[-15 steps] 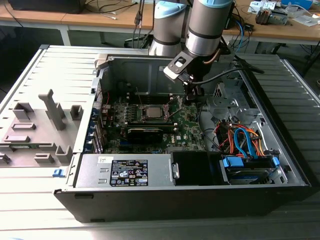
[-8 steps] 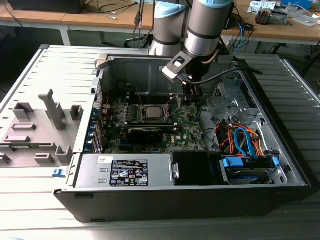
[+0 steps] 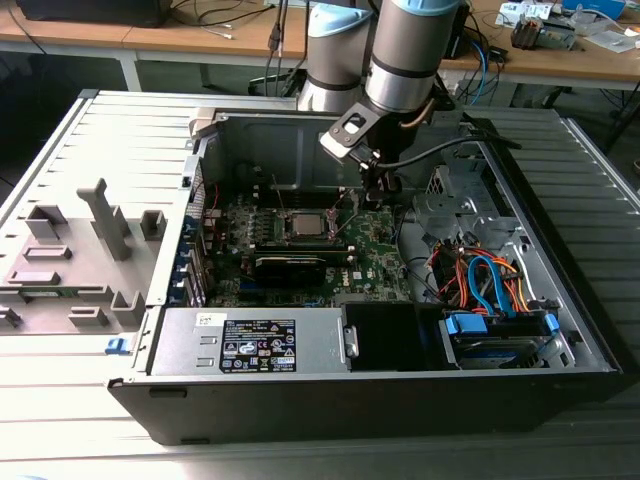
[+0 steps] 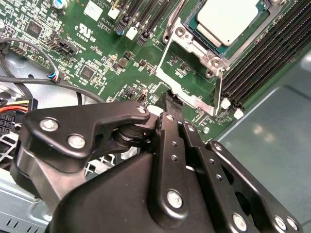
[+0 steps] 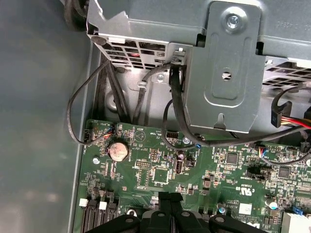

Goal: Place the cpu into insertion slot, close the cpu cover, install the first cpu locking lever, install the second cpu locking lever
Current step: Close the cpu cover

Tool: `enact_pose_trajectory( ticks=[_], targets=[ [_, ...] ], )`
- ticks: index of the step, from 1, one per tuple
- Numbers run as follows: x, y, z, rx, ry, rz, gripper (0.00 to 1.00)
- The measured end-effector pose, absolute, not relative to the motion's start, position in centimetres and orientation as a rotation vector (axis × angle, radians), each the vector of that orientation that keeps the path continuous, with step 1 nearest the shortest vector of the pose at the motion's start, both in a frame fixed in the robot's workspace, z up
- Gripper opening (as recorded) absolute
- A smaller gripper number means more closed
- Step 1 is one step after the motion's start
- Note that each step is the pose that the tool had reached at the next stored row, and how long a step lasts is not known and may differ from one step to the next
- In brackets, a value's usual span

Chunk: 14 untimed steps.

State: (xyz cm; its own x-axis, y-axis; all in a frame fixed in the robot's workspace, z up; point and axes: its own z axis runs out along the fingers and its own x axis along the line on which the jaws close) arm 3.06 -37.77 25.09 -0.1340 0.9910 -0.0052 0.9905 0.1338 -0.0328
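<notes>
The cpu [image 4: 227,18] is a pale grey square lying flat inside the insertion slot [image 3: 284,224] in the middle of the green motherboard. The silver cpu cover [image 4: 206,51] is open and swung up off it. A thin metal locking lever [image 4: 219,90] stands beside the socket, and a silver frame edge [image 4: 187,94] runs from the socket toward my fingertips. My gripper [image 4: 171,98] is shut with nothing visible between its black fingers [image 5: 163,201]. It hovers low over the board at that frame's near corner. In the exterior view the gripper [image 3: 381,192] is to the right of the cpu [image 3: 303,222].
A long black card [image 3: 290,262] lies just in front of the socket. Memory slots [image 4: 272,53] run along one side of it. Orange and blue cables [image 3: 480,280] and a drive cage [image 3: 500,325] fill the exterior view's right. A metal bracket [image 5: 228,73] and black cables [image 5: 175,111] rise past the board's edge.
</notes>
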Motion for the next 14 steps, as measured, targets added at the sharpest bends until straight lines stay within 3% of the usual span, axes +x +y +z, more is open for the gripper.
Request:
enact_pose_trajectory(
  ticks=[14],
  targets=[
    [1.8, -37.8, 25.1, -2.055, -2.352, 0.044, 0.11]
  ],
)
